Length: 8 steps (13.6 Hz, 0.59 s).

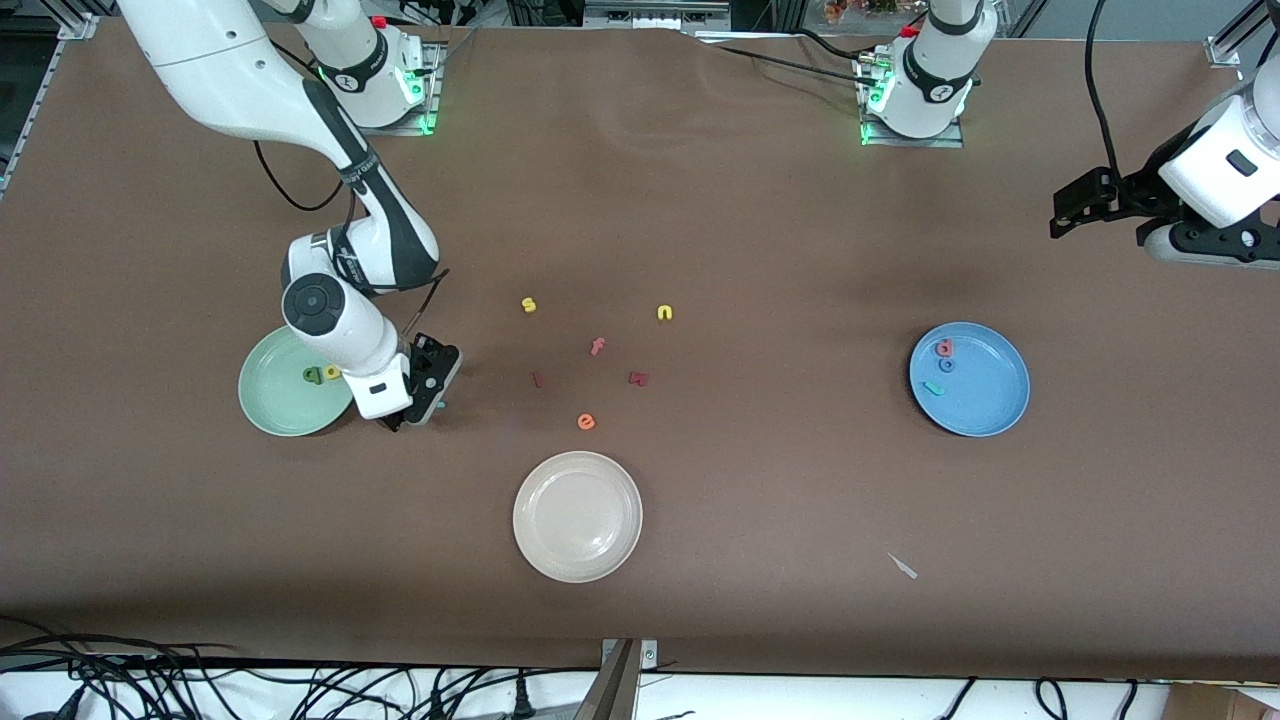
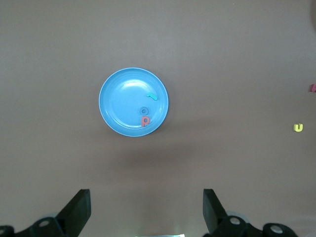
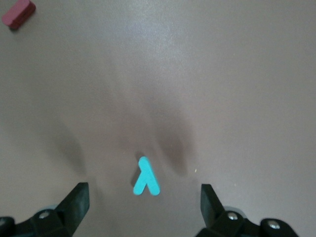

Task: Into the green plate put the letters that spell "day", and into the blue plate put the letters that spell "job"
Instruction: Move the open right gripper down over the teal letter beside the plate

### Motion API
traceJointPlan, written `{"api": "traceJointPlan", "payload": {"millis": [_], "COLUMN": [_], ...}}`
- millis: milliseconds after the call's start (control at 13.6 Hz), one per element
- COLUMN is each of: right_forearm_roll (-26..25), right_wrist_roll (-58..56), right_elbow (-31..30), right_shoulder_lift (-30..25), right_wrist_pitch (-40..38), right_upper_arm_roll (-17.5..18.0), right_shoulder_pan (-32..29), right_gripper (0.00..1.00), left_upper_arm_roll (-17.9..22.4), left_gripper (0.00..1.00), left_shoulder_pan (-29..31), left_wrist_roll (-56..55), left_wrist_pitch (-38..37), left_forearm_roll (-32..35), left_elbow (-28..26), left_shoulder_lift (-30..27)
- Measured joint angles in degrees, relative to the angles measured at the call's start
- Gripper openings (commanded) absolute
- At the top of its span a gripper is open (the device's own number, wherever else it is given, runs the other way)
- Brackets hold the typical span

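My right fingers [image 3: 142,202] are spread wide and hold nothing, low over the desk [image 1: 760,560] just beside the green plate [image 1: 272,408], with the teal y [image 3: 145,177] lying flat on the desk between them; in the front view my own wrist covers nearly all of that letter. My left fingers [image 2: 147,210] are open and empty as well, waiting high over the desk's edge at the left arm's end, looking down on the blue plate [image 2: 118,103]. In that plate lie the teal j [image 2: 153,96], the blue o [image 2: 144,110] and the red-orange b [image 2: 144,120], close together near its rim. The green plate holds the olive-green d [image 1: 312,375] and the yellow a [image 1: 331,372], touching, and my right forearm cuts off part of that plate's rim. Near the middle of the desk, well apart from one another, sit a yellow s [image 1: 529,305], a yellow n [image 1: 665,313], an orange f [image 1: 598,347], an orange e [image 1: 586,422] and two dark red pieces [image 1: 639,378] whose shapes I cannot make out. A cream plate [image 1: 577,516] lies empty nearer the front camera's edge, with wide bare brown surface around it and between the plates. I can read no writing apart from the letters.
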Motion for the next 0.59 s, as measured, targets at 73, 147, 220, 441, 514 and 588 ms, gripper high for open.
{"api": "traceJointPlan", "payload": {"millis": [73, 147, 220, 441, 514, 588], "right_forearm_roll": [0.0, 0.0, 0.0, 0.0, 0.0, 0.0], "right_wrist_roll": [-1.36, -2.63, -3.64, -5.49, -5.7, -5.78], "right_elbow": [0.67, 1.26, 1.75, 2.28, 2.33, 2.33], "right_shoulder_lift": [0.69, 1.35, 1.99, 3.1, 3.22, 3.28], "right_wrist_pitch": [0.03, 0.03, 0.03, 0.02, 0.01, -0.09], "right_upper_arm_roll": [0.0, 0.01, 0.02, 0.03, 0.03, 0.02], "right_shoulder_pan": [0.0, 0.0, 0.0, 0.0, -0.01, -0.01], "right_gripper": [1.0, 1.0, 0.99, 0.92, 0.87, 0.8], "left_upper_arm_roll": [0.0, 0.0, 0.0, 0.0, 0.0, 0.0], "left_gripper": [1.0, 1.0, 1.0, 1.0, 1.0, 1.0], "left_shoulder_pan": [0.0, 0.0, 0.0, 0.01, 0.02, 0.02], "left_wrist_roll": [0.0, 0.0, 0.0, 0.0, 0.0, 0.0], "left_wrist_pitch": [0.0, 0.0, 0.0, 0.0, 0.0, 0.0], "left_forearm_roll": [0.0, 0.0, 0.0, 0.0, 0.0, 0.0], "left_elbow": [0.0, 0.0, 0.01, 0.01, 0.01, 0.01], "left_shoulder_lift": [0.0, 0.0, 0.01, 0.01, 0.01, 0.01]}}
